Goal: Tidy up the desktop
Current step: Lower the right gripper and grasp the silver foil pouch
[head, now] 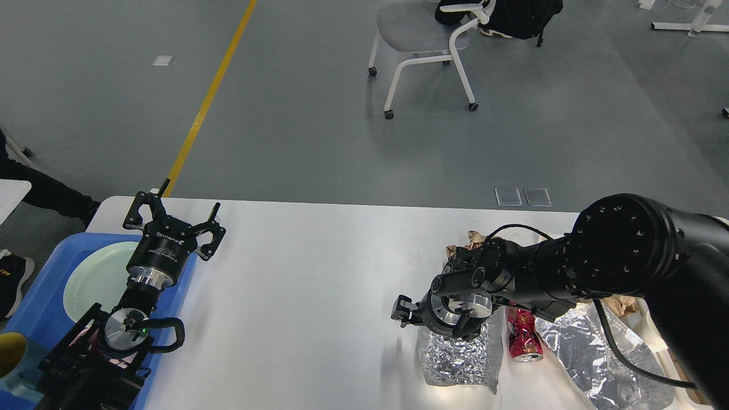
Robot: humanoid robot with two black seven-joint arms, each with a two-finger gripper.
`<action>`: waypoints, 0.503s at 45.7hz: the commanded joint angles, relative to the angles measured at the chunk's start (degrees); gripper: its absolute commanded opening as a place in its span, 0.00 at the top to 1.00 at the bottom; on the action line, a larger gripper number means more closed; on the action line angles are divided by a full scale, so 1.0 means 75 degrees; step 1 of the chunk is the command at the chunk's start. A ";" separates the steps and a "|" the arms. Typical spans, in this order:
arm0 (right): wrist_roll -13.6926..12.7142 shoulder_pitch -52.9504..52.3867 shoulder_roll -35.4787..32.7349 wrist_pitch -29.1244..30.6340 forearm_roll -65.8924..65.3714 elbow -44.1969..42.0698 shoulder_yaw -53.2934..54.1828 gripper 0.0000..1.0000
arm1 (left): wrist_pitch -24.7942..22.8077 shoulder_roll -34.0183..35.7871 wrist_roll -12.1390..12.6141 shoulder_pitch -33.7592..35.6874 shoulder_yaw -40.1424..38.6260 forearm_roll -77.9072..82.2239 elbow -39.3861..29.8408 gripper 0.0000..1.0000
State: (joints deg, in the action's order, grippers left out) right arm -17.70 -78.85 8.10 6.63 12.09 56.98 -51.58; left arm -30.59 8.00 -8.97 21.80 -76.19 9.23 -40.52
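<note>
The white desktop (307, 273) fills the lower view. On its right side lie a crinkled silver foil bag (458, 361), a crushed red can (525, 340) and a second foil sheet (592, 359). A crumpled brown paper (471, 240) lies behind my right arm and is mostly hidden. My right gripper (404, 310) hovers just left of the foil bag's top. It is small and dark, so its fingers cannot be told apart. My left gripper (172, 217) is open and empty over the desktop's left edge.
A blue tray (34, 296) with a pale green plate (91, 279) sits at the left under my left arm. A yellow cup (8, 353) shows at the bottom left corner. More brown paper (623, 304) peeks out at the right. A white chair (424, 40) stands on the floor beyond.
</note>
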 commanded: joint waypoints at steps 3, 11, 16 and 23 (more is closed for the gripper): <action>0.0004 0.0494 0.0057 -0.0005 -0.0300 -0.0436 0.0022 0.14 | 0.0000 0.0000 0.0000 0.0000 -0.0001 0.0000 0.0000 0.04; 0.0028 0.0518 0.0022 -0.0029 -0.0300 -0.0449 0.0315 0.45 | 0.0000 0.0000 0.0000 0.0000 -0.0001 0.0000 0.0000 0.04; 0.0016 0.0553 0.0010 -0.0029 -0.0300 -0.0449 0.0315 0.67 | 0.0000 0.0000 0.0000 0.0000 -0.0001 0.0000 0.0000 0.04; 0.0016 0.0576 -0.0013 -0.0040 -0.0300 -0.0460 0.0315 0.77 | 0.0000 0.0000 0.0000 0.0000 -0.0001 0.0000 0.0000 0.04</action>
State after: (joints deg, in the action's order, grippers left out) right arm -17.53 -74.72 8.11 6.41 9.83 53.61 -49.23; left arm -30.58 8.00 -8.96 21.80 -76.20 9.23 -40.52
